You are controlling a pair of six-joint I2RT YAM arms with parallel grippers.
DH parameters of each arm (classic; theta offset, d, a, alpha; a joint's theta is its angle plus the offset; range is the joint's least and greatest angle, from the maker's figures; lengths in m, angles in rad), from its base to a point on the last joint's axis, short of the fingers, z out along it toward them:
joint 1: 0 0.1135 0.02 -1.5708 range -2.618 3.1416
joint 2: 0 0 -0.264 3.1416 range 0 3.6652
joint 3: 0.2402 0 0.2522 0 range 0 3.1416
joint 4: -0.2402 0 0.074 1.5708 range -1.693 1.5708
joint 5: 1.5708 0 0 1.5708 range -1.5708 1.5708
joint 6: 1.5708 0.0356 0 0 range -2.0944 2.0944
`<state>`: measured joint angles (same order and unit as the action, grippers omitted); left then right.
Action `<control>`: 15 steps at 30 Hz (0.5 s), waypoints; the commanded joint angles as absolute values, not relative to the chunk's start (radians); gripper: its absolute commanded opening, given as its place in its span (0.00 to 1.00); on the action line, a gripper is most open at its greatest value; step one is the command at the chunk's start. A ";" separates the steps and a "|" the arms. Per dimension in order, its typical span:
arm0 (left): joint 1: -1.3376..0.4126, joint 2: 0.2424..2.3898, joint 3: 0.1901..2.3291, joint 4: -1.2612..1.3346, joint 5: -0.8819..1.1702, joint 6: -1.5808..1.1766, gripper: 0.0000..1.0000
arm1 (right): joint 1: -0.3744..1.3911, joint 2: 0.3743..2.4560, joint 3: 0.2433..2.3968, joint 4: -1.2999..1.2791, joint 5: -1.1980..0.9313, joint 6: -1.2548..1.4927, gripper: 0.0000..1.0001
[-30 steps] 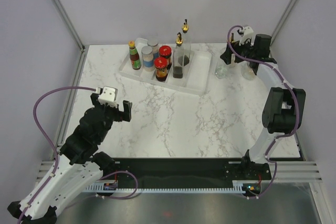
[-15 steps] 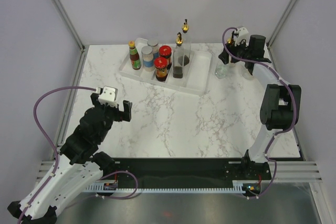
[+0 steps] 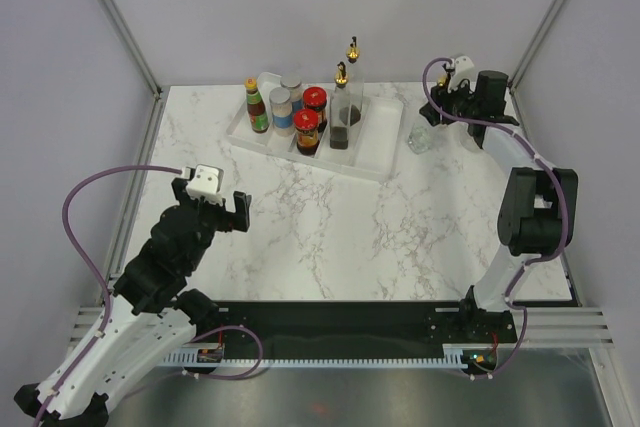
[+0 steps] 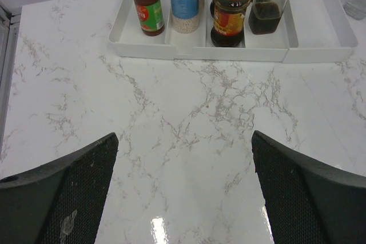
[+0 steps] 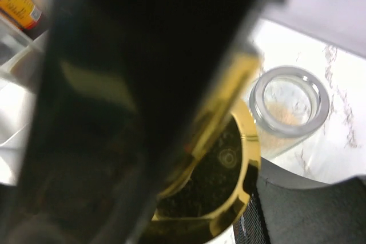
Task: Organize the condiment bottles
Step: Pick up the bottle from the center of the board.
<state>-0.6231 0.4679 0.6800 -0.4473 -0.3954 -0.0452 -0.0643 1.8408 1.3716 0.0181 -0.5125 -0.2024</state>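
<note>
Several condiment bottles stand in the white tray point(image 3: 380, 147) at the back: an orange-capped sauce bottle point(image 3: 258, 107), two spice jars point(image 3: 281, 110), two red-lidded jars point(image 3: 307, 132) and two gold-spouted cruets point(image 3: 342, 112). At the back right, outside the tray, my right gripper point(image 3: 445, 102) is closed round the top of another gold-spouted cruet point(image 3: 437, 107). In the right wrist view its gold collar point(image 5: 246, 141) presses against my right finger point(image 5: 297, 210); the other finger is lost in dark blur. My left gripper point(image 3: 213, 205) hovers open over the bare table point(image 4: 183, 141), well short of the tray point(image 4: 320, 27).
Two clear glass jars stand on the table beside the held cruet, one on its left point(image 3: 420, 137) and one on its right point(image 3: 472, 135). One such jar point(image 5: 291, 107) shows in the right wrist view. The side walls stand close behind the right arm.
My right gripper has shifted a little and its fingers have closed in on the cruet's top. The left arm has stayed put.
</note>
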 commanded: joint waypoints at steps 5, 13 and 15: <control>-0.623 0.453 0.670 -0.411 -0.423 -0.038 1.00 | -0.064 1.599 1.296 0.002 -0.534 -0.225 0.00; -0.623 0.440 0.670 -0.411 -0.419 -0.040 1.00 | -0.006 1.437 1.244 -0.136 -0.575 -0.222 0.00; -0.623 0.437 0.670 -0.411 -0.417 -0.040 1.00 | 0.033 1.402 1.238 -0.150 -0.572 -0.215 0.00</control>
<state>-0.6231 0.4473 0.6773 -0.4473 -0.3954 -0.0456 -0.0246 1.4788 1.2312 -0.1852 -0.5201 -0.2142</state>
